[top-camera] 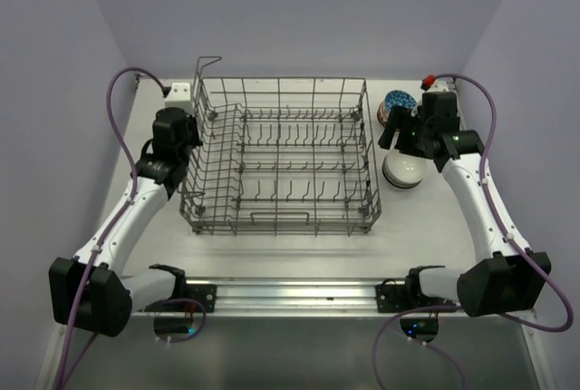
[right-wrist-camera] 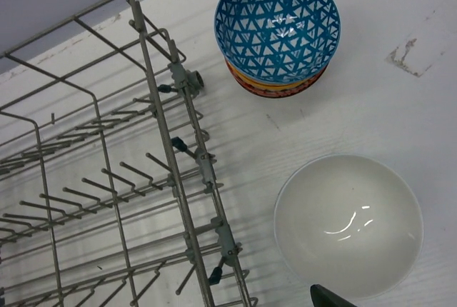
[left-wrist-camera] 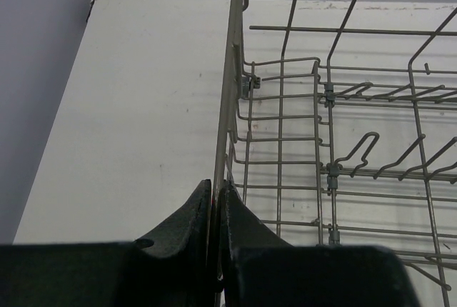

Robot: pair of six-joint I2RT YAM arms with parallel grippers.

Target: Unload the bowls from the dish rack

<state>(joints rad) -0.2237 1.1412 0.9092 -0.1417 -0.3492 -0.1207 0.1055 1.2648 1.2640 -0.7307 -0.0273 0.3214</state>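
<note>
**A:** What is the left gripper point(left-wrist-camera: 214, 196) doing?

**B:** It is pressed together on the top wire of the dish rack's point(left-wrist-camera: 232, 71) left wall, one finger outside and one inside.

**A:** And the right gripper point(top-camera: 392, 139)?

**B:** It is spread and holds nothing. Only one dark fingertip point(right-wrist-camera: 330, 298) shows, at the bottom edge of its wrist view. It hangs above the white bowl point(right-wrist-camera: 348, 225), which sits upright on the table point(top-camera: 435, 227).

**A:** Where are the other bowls?

**B:** Farther back a blue triangle-patterned bowl point(right-wrist-camera: 277, 25) is stacked on a red-and-orange bowl point(right-wrist-camera: 275, 87). Both lie just right of the rack, apart from its wire wall.

**A:** What else is around?

**B:** A small white box point(top-camera: 178, 92) at the rack's far left corner, and purple cables point(top-camera: 494, 127) looping along both arms.
</note>
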